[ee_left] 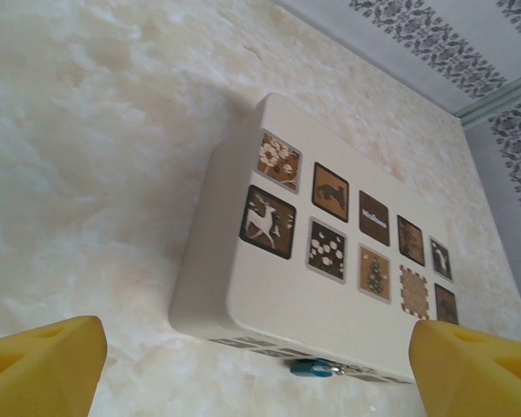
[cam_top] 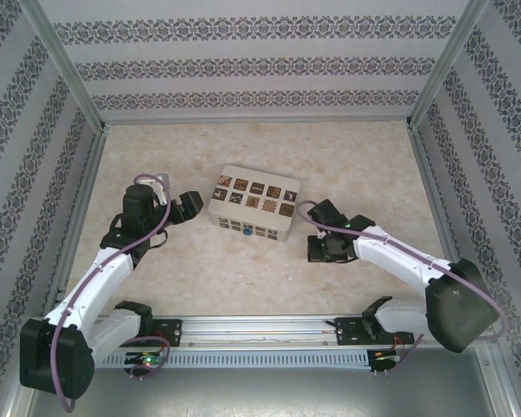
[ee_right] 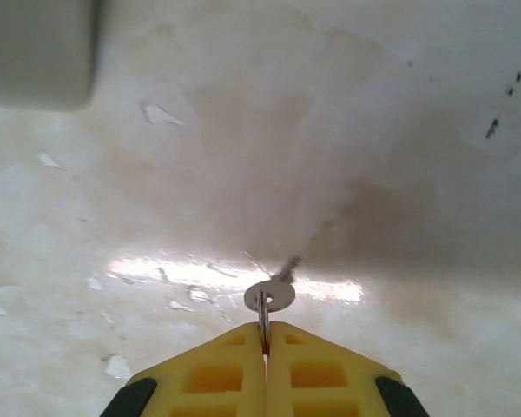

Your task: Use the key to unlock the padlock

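Note:
The small blue padlock (ee_left: 311,368) hangs on the front side of the cream box (ee_left: 330,313) with brown patterned tiles; from above the padlock (cam_top: 246,231) shows as a blue dot at the box's near edge. My left gripper (ee_left: 259,369) is open, its yellow fingers (ee_left: 43,365) wide apart just left of the box (cam_top: 252,201), with nothing between them. To the right of the box my right gripper (ee_right: 265,337) is down at the table, shut on the thin ring of the silver key (ee_right: 271,294). The key's round head hangs just past the fingertips.
Patterned walls (cam_top: 243,65) and metal frame posts enclose the marbled tabletop (cam_top: 347,156) on three sides. A metal rail (cam_top: 260,328) runs along the near edge between the arm bases. Open tabletop lies between the box and the rail.

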### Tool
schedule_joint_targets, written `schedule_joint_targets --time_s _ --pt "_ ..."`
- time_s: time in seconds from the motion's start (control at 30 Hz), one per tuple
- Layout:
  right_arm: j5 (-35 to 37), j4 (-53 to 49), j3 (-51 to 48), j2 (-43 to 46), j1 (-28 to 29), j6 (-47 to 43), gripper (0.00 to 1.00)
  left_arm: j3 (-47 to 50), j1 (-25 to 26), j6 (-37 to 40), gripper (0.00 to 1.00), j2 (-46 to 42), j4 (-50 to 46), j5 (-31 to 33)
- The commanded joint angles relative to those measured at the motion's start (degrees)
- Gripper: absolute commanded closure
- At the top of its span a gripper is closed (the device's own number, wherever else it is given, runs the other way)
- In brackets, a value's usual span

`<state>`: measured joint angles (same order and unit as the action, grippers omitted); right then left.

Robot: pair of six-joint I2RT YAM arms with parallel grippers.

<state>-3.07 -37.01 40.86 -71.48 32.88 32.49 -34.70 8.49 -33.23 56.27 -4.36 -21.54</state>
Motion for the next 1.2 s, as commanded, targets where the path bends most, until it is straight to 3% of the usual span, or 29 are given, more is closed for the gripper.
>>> schedule_joint_targets --time_s 0.0,0.17,0.37,0.53,0.87,1.17 --pt "-2.12 3.09 0.10 2.80 0.08 0.75 1.00 -1.49 -0.42 -4.49 0.11 -0.49 1.39 -5.96" --pt "-4.97 10.14 0.19 8.64 0.08 2.86 1.00 0.77 1.42 -20.76 0.13 1.68 14.31 -13.27" --pt "-8.04 23.83 -1.30 14.97 0.29 5.98 1.00 -1.54 7.35 -36.28 0.14 5.33 23.34 -13.97" --pt "-11.23 34.35 -1.25 15.44 0.68 7.49 1.00 -5.53 12.35 -43.44 0.15 8.79 27.89 -13.06" --pt "-12.40 46.79 3.33 9.23 5.69 5.98 1.00 -5.72 19.28 -59.25 0.17 17.39 48.90 -7.79" --pt "-11.82 51.99 8.43 2.23 8.57 4.26 1.00 -4.29 23.30 -62.77 0.16 20.04 51.00 -3.85"
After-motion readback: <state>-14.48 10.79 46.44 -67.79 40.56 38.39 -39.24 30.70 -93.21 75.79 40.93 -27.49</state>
